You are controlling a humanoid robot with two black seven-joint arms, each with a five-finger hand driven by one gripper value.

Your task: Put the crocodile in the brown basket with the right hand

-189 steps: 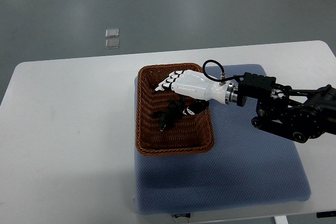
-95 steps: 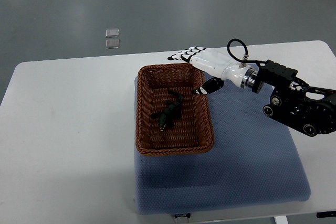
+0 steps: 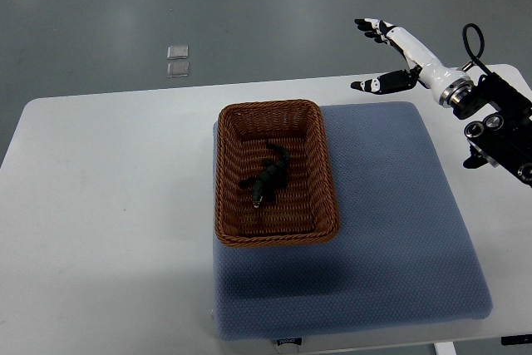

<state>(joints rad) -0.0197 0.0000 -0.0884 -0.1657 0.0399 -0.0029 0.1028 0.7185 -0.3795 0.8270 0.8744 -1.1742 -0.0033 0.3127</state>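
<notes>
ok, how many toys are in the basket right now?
1: a dark crocodile lying near the middle of the brown basket. Nothing else shows inside. The right hand is off to the far right, open and empty.

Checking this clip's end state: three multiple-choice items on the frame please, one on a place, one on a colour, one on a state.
1. Where is the crocodile? A on the mat; B inside the brown basket; C in the right robot hand.
2. The mat's colour? A blue; B red; C green.
3. The right robot hand is: A shut on the crocodile; B open and empty; C inside the basket.
Answers: B, it lies on the basket's floor; A, the cloth shows blue; B, fingers spread, clear of the basket.
</notes>
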